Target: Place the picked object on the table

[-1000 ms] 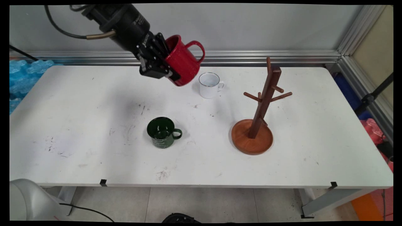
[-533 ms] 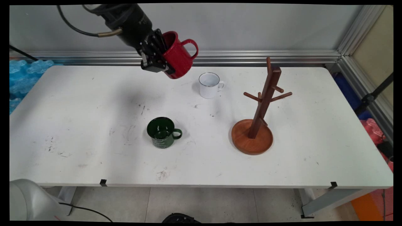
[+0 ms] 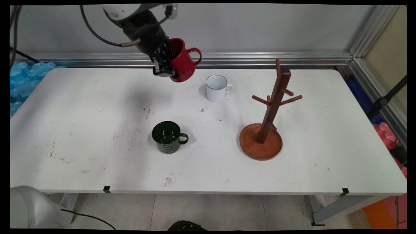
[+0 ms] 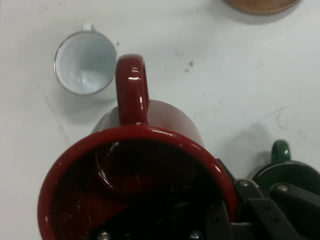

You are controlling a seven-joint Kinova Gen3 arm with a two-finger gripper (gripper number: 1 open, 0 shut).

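My gripper (image 3: 170,61) is shut on the rim of a red mug (image 3: 182,63) and holds it in the air above the table's far side, tilted, with its handle pointing right. In the hand view the red mug (image 4: 150,165) fills the lower frame, one finger inside it and one outside. A white mug (image 3: 216,88) stands on the table just right of and below the held mug; the hand view shows this white mug (image 4: 85,62) at upper left. A green mug (image 3: 168,136) stands nearer the front; its rim and handle (image 4: 287,170) show at the hand view's lower right.
A wooden mug tree (image 3: 271,110) on a round base stands right of centre, its pegs bare; its base (image 4: 260,5) shows at the hand view's top edge. Blue packing material (image 3: 22,78) lies off the table's left end. An aluminium rail (image 3: 276,58) runs along the far edge.
The gripper with the red mug has moved away toward the far side of the table and slightly left, and the mug has turned more upright.
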